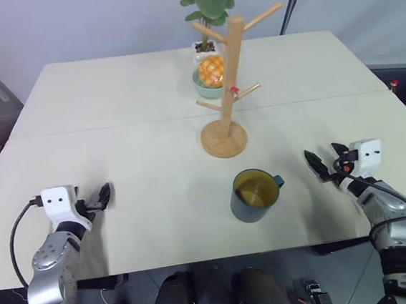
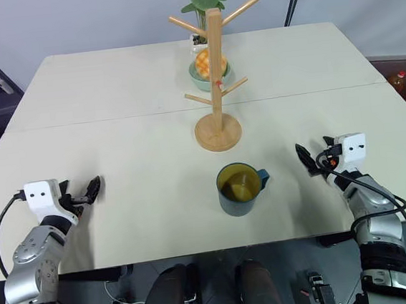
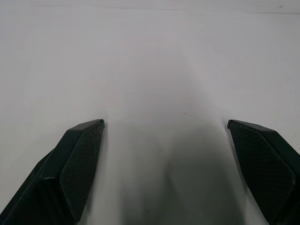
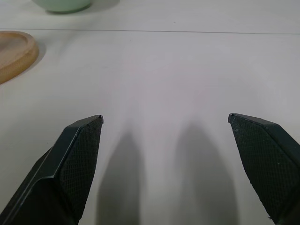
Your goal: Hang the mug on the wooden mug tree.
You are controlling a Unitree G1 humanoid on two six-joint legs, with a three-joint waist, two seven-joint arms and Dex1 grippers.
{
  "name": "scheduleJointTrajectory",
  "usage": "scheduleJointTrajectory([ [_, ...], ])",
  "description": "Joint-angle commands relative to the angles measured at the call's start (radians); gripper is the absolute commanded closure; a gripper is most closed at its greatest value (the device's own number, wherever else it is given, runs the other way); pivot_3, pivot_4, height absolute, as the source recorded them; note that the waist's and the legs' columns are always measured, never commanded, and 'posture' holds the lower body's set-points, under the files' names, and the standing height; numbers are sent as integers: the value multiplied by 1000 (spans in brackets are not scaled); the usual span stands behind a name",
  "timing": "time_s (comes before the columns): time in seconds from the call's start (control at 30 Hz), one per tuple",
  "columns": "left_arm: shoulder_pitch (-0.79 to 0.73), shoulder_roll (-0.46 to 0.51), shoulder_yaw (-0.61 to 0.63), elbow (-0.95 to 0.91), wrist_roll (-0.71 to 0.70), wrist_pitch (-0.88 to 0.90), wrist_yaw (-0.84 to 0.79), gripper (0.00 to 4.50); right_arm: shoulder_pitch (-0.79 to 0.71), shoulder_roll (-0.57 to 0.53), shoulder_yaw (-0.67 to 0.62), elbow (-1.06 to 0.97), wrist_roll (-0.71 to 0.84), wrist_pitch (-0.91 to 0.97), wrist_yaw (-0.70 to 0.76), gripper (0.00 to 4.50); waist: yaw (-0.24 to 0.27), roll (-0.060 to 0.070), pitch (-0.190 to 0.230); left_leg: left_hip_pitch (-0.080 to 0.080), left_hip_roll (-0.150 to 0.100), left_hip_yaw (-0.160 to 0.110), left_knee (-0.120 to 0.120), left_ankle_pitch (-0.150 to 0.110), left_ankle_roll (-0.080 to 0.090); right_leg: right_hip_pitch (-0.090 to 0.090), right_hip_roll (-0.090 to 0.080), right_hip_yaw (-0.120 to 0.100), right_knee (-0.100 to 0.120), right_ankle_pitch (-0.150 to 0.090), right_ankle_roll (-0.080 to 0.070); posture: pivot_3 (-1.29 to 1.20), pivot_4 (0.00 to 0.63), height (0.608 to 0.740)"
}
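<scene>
Nothing of the task is done yet, as far as the frames show. The mug (image 1: 255,195) stands upright on the bench (image 1: 113,117), near its front edge and about midway between the two arms, its blue handle turned toward the right gripper. It is touched by neither gripper. The tree (image 1: 227,85) stands a little beyond the mug toward the middle of the bench, its pegs all bare. Behind the tree sit a green bowl (image 1: 207,87) with orange fruit and a potted plant (image 1: 207,4).

The left gripper (image 1: 101,198) hovers low over the bench well to the left of the mug, its jaws apart and nothing between them. The right gripper (image 1: 326,162) rests just as low on the other side, closer to the mug but clear of it, jaws spread wide and empty; its wrist view looks across bare bench toward the tree's base (image 4: 14,51).

Everything is left: reaching the mug, most likely with the right gripper since the handle faces it, taking hold, lifting, and threading the handle over an upward-angled peg.
</scene>
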Motion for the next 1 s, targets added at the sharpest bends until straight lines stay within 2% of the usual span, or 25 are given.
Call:
scheduleJointTrajectory([
  [0.03, -8, -2, 2, -34, -4, -14, 4, 0, -13, -1, -10, -10, 1, -20, -2, 55, 0, 0, 0, 0, 0, 0, 0, 0, 0, 0, 0, 0, 0, 0, 0, 0, 150, 740],
  [0.3, -20, -2, -29, -61, -27, -6, -42, 0, 14, -1, -19, -71, 9, -7, -15, 55, 1, 0, 0, 0, 0, 0, 0, 0, 0, 0, 0, 0, 0, 0, 0, 0, 150, 740],
  [0.47, -3, 15, -93, -125, -52, -27, -156, 0, 78, 0, -29, -170, 26, 17, -24, 55, 1, 0, 0, 0, 0, 0, 0, 0, 0, 0, 0, 0, 0, 0, 0, 0, 150, 740],
  [0.67, 10, 96, -236, -185, -56, -49, -375, 0, 249, -10, -58, -395, 82, 53, 9, 55, 4, 0, 0, 0, 0, 0, -1, 0, 0, 0, 0, 0, 0, 0, 0, 0, 150, 740],
  [0.83, 2, 144, -280, -191, -80, -63, -495, 0, 423, -14, -94, -561, 150, 98, 60, 55, 2, 1, 0, 0, 0, 0, -1, 0, 0, 0, -1, 0, -1, 0, -1, 0, 150, 740],
  [1.0, -6, 201, -335, -217, -81, -67, -604, 0, 559, 1, -41, -707, 142, 121, 80, 55, -2, 2, -1, 0, 1, 0, -2, 0, 0, -1, -1, 0, -1, -3, -5, 0, 150, 740],
])
